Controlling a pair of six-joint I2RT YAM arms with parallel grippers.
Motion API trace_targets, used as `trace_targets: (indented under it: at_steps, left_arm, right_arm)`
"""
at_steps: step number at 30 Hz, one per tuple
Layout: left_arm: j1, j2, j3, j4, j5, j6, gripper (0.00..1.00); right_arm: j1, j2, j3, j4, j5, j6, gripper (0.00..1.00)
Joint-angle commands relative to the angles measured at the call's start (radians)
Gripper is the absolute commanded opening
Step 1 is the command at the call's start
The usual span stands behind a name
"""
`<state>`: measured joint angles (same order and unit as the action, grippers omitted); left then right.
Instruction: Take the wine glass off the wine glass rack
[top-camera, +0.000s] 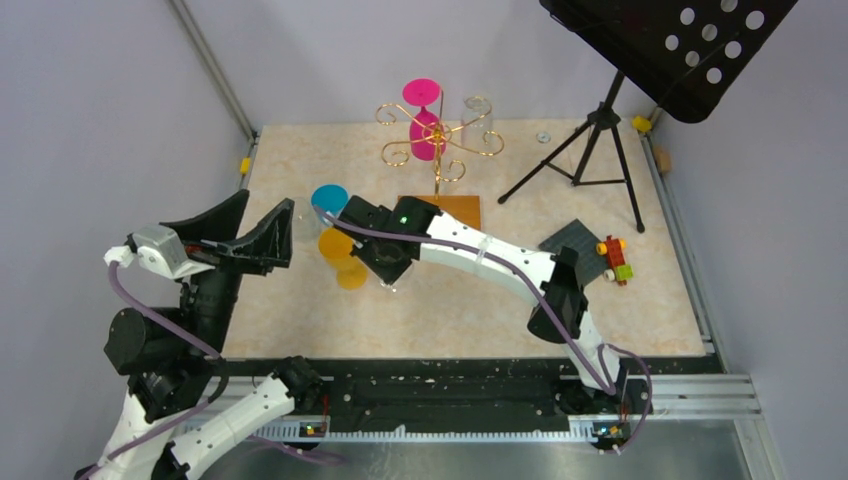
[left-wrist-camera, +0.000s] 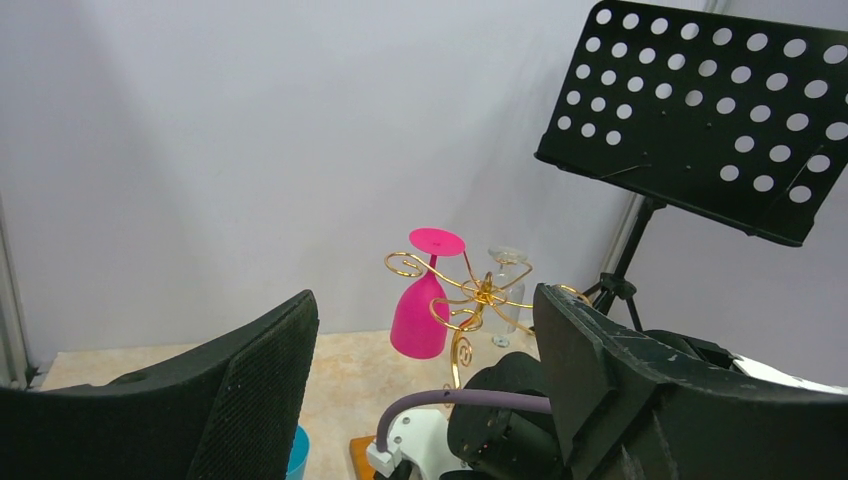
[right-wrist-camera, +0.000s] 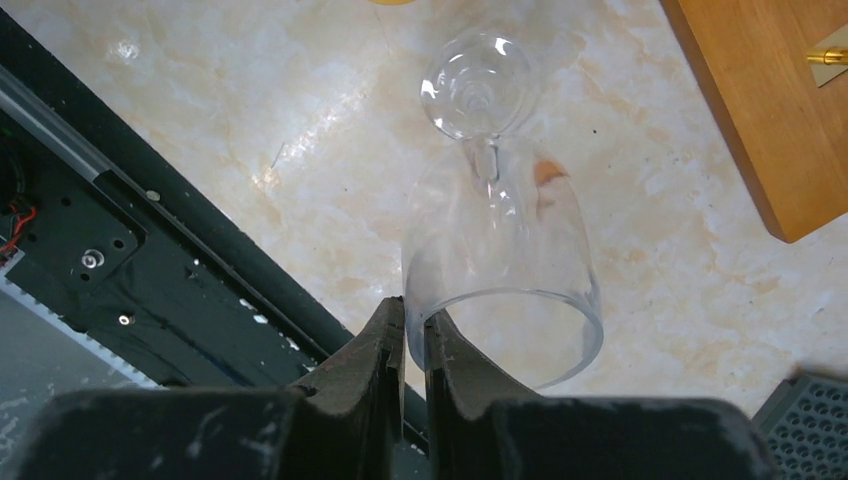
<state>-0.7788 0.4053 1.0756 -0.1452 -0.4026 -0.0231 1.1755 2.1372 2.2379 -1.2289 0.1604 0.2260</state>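
The gold wire wine glass rack (top-camera: 437, 140) stands on its orange-brown wooden base (top-camera: 445, 209) at the back of the table. A pink wine glass (top-camera: 428, 125) and a clear one (top-camera: 478, 118) hang upside down from its arms, as the left wrist view also shows (left-wrist-camera: 420, 315). Another clear wine glass (right-wrist-camera: 500, 240) stands upright on the table, off the rack. My right gripper (right-wrist-camera: 413, 315) pinches the rim of that wine glass from above, one finger inside the bowl and one outside. My left gripper (top-camera: 268, 205) hovers wide open at the table's left edge, holding nothing.
A blue cup (top-camera: 328, 198) and an orange cup (top-camera: 340, 255) sit just left of my right gripper (top-camera: 385, 272). A black music stand (top-camera: 665, 40) on a tripod fills the back right. A dark grey pad (top-camera: 575, 243) and a small toy (top-camera: 614, 258) lie at the right.
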Motion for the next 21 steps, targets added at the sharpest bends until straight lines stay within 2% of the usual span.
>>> trace_targets:
  at_steps: [1,8,21]
  left_arm:
    - [-0.002,-0.016,0.027,0.001,-0.02,0.014,0.82]
    - [-0.002,-0.012,0.026,0.001,-0.024,0.014,0.82]
    - [-0.002,-0.007,0.037,-0.002,-0.027,0.014,0.82]
  right_arm:
    - [-0.007,0.009,0.075,-0.031,0.024,-0.022,0.14]
    - [-0.021,0.024,0.104,-0.039,0.046,-0.026,0.27]
    - [-0.072,0.047,0.111,0.061,0.015,-0.02,0.31]
